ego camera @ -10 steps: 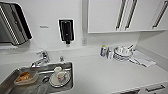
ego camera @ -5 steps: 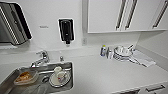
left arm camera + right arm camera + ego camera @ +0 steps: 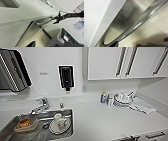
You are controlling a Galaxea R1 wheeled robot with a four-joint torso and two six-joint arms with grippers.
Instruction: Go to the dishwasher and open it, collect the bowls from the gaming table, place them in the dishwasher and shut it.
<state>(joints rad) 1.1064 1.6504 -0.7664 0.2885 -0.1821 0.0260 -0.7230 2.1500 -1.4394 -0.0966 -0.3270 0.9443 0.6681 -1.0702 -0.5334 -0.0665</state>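
Note:
The dishwasher's stainless-steel front [image 3: 125,16] and its steel bar handle [image 3: 142,22] loom close in the right wrist view. From the left wrist view the same handle [image 3: 43,21] sits just under the white counter edge. My right gripper [image 3: 56,20], on its dark arm, is at one end of the bar. A dark gap runs along the door's top edge [image 3: 26,31]. A dark tip of my left gripper [image 3: 32,44] shows low, apart from the handle. The bowls and the gaming table are out of view.
A steel sink [image 3: 67,133] holds a plate, cups and a food tub beside the faucet [image 3: 41,105]. On the white counter [image 3: 105,122] stand a bottle [image 3: 103,97], stacked plates [image 3: 122,100] and a cloth [image 3: 143,106]. Upper cabinets [image 3: 105,62] hang above. A bin [image 3: 64,36] stands on the floor.

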